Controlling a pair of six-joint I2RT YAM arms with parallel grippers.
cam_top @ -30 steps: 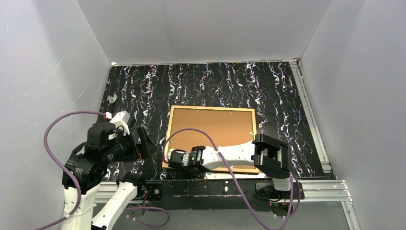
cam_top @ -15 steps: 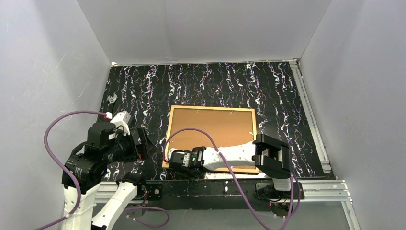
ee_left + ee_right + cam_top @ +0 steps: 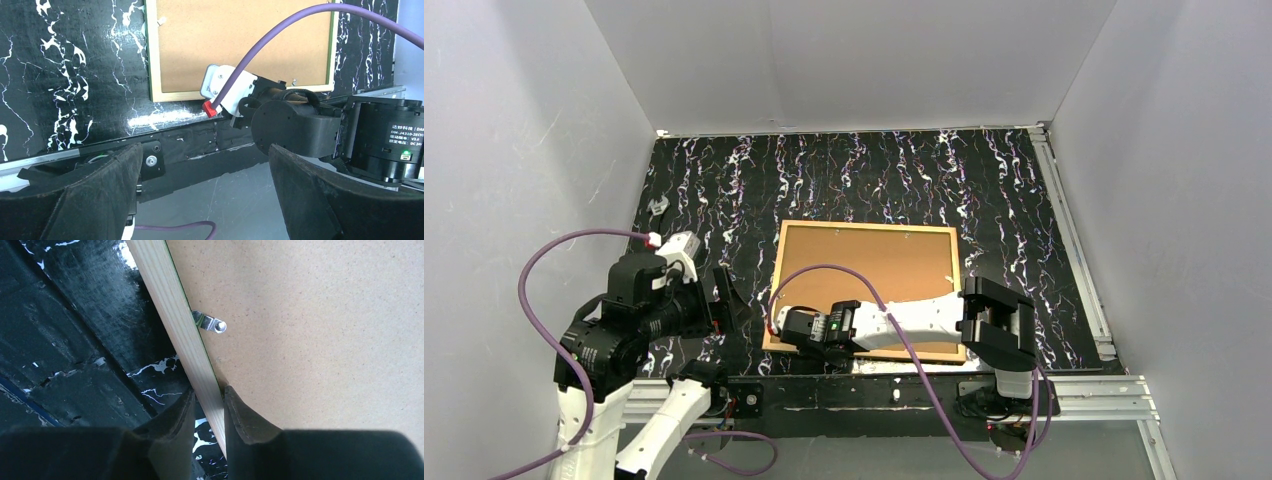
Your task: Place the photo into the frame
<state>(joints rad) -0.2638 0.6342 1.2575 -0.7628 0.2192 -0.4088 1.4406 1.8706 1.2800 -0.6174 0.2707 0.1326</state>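
Face-down frame (image 3: 865, 227) lay on desk (image 3: 824, 180) near arms, brown backing board (image 3: 864, 265) up; photo not visible. Wooden rail near corner pinched by right gripper (image 3: 207, 396); idle left gripper (image 3: 205, 160) gaped wide. Judged light, stiff, thin-railed: hold rail, avoid metal tab (image 3: 209, 323).

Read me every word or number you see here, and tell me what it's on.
"DM-J4310-2ECV1", cut off at the edge: motor label.
"V3.0": same label.
"DC 24V": same label.
Chinese characters there: "达妙科技", "驱动版本", "额定电压".
"DAM", cut off at the edge: same label.
Nothing else.
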